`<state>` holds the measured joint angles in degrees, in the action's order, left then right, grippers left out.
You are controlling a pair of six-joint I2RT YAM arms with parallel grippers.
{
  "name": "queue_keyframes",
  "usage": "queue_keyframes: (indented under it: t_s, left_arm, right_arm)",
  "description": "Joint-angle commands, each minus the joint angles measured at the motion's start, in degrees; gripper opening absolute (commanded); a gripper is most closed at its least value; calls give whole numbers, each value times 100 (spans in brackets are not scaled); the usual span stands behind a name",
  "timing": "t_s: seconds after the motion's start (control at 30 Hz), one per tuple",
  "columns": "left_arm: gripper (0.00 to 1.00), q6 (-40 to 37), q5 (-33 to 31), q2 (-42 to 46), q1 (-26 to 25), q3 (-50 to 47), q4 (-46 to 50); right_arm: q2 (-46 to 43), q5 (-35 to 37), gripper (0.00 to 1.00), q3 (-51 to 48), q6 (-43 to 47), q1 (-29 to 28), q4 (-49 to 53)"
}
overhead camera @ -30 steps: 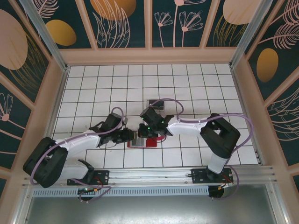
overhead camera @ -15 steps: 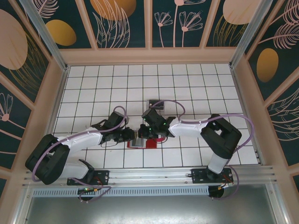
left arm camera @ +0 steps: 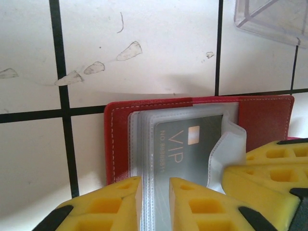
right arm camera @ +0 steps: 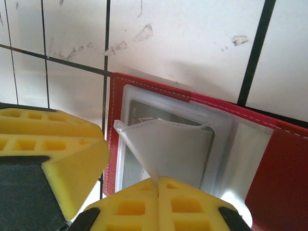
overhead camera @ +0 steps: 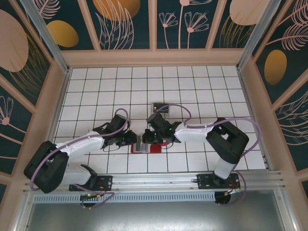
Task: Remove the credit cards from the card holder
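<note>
Credit card (left arm camera: 185,149), grey and marked VIP, sits in the clear sleeves (left arm camera: 144,139) over which the left gripper's fingers are still apart; the right gripper (right arm camera: 159,190) pinches a lifted sleeve flap (right arm camera: 163,144). Pin the stack down while peeling, lest the card holder (left arm camera: 262,118), open on the tiles, lift too. Beyond lies a clear box (left arm camera: 274,19).

In the left wrist view, the dark grey card (left arm camera: 185,149) lies behind a clear sleeve (left arm camera: 226,144) of the red wallet (left arm camera: 264,115) and bears the large pale letters "VIP". Beside them runs a smaller line that starts "NO", followed by digits too fine to read surely. In the right wrist view, the card (right arm camera: 159,113) shows a few sideways letters, which are unreadable.
</note>
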<state>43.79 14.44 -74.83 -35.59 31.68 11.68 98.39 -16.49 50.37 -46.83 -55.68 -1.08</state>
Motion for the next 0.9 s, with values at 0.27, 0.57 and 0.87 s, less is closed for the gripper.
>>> queue_keyframes:
  t_s: [0.27, 0.57, 0.87]
  left_arm:
    - [22, -114, 69, -173, -38, 392, 243]
    - [22, -248, 268, -393, -56, 540, 300]
    - [21, -277, 348, -702, -210, 679, 273]
  right_arm:
    - [-404, -117, 6, -387, -11, 62, -484]
    - [-444, -179, 6, -529, -108, 83, -727]
    - [-518, -263, 7, -660, -171, 144, -911]
